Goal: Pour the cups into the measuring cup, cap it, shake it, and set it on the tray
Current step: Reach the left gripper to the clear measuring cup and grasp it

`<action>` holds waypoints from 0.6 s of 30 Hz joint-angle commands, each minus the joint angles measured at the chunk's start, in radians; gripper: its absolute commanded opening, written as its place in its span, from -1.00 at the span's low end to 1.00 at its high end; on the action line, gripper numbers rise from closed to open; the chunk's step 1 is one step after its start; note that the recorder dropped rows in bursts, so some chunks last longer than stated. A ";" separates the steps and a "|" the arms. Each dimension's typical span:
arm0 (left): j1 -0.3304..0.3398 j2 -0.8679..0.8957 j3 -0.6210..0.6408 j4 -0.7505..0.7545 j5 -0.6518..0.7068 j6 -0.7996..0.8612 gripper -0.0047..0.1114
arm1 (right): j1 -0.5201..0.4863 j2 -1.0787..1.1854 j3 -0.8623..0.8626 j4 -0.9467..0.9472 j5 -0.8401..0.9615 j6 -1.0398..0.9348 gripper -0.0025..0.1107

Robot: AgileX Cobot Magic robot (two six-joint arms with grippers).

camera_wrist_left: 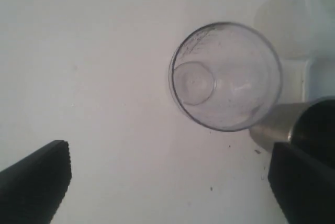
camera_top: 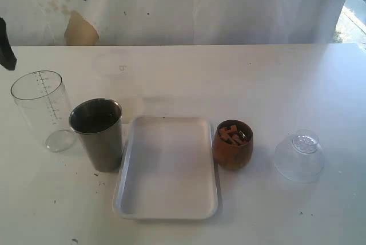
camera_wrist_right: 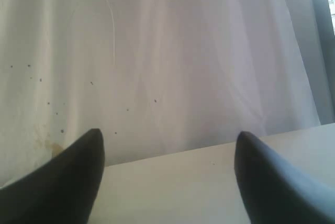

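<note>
The measuring cup (camera_top: 43, 107) stood upright at the left of the table (camera_top: 257, 85), just beside the steel tumbler (camera_top: 98, 133). The tray (camera_top: 128, 165) lay between the tumbler and the wooden cup (camera_top: 233, 145), with a clear dome lid (camera_top: 298, 156) farther right. The left claw (camera_wrist_left: 170, 153) hung over the measuring cup, and it was spread wide and the right claw (camera_wrist_right: 170, 136) part open, both holding nothing.

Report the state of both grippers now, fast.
Left gripper: open, holding nothing, above the measuring cup.
Right gripper: open, holding nothing.
</note>
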 commanded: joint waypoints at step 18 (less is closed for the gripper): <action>-0.002 0.231 -0.013 -0.057 -0.173 0.153 0.75 | -0.001 0.007 0.000 -0.012 -0.009 0.002 0.20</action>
